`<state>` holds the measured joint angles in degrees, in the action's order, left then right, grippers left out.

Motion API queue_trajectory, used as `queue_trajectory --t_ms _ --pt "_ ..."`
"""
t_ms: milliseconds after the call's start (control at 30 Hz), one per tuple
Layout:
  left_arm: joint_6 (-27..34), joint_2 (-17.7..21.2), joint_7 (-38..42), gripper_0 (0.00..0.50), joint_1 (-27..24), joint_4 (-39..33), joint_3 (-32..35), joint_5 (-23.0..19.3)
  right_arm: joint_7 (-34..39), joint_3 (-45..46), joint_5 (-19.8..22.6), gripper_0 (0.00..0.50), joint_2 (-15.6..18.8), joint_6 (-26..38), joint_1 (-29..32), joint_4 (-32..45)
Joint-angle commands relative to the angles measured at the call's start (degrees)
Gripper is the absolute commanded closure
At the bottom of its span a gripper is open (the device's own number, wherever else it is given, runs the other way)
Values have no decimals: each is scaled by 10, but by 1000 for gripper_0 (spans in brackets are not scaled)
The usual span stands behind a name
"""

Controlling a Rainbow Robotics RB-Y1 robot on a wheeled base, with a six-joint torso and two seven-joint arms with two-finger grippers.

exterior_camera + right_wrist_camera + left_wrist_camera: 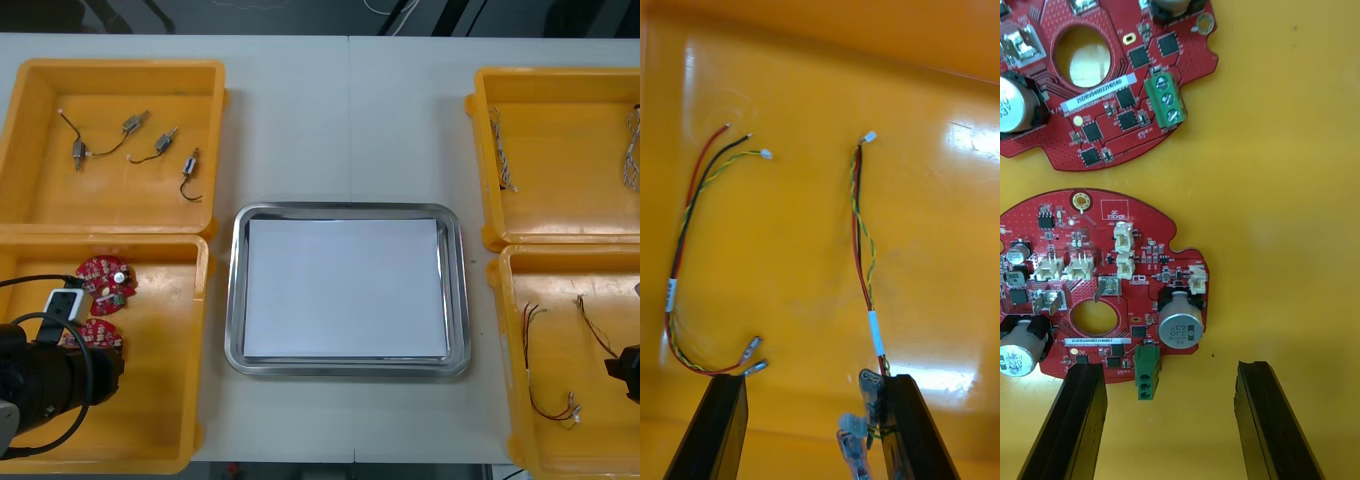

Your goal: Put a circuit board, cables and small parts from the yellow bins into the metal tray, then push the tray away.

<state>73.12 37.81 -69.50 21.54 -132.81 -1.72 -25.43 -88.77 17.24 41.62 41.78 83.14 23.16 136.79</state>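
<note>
Fingers spread, the left gripper (1169, 371) is hovering over a circuit board (1105, 289) in its yellow bin (1292, 187) while the right gripper (812, 379), equally spread, is lining up on a red and yellow cable (863, 255) (seemingly both readying grasps).

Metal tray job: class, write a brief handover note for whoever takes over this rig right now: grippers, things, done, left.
Left gripper: open, over a circuit board in the near left bin.
Right gripper: open, over red and yellow cables in the near right bin.
Small metal parts lie in the far left bin; twisted cables in the far right bin.
Done: nothing; the metal tray holds no parts.
Left: load board, cables, parts; push tray away.
</note>
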Motion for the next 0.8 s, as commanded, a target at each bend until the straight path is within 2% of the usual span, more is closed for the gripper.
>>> queue_trajectory --t_ms 33,367,567,800 --pt "-10 -4 45 0 19 5 -8 6 -10 20 -30 0 15 4 -5 12" --pt "-43 -1 40 0 32 19 -9 6 -6 -3 -68 0 13 -4 -5 12" --pt "-54 -1 40 0 32 29 -14 11 -5 -2 -60 0 1 -4 -6 12" --pt "-65 -1 45 0 30 33 -24 28 2 -3 -35 0 -33 -4 -8 11"
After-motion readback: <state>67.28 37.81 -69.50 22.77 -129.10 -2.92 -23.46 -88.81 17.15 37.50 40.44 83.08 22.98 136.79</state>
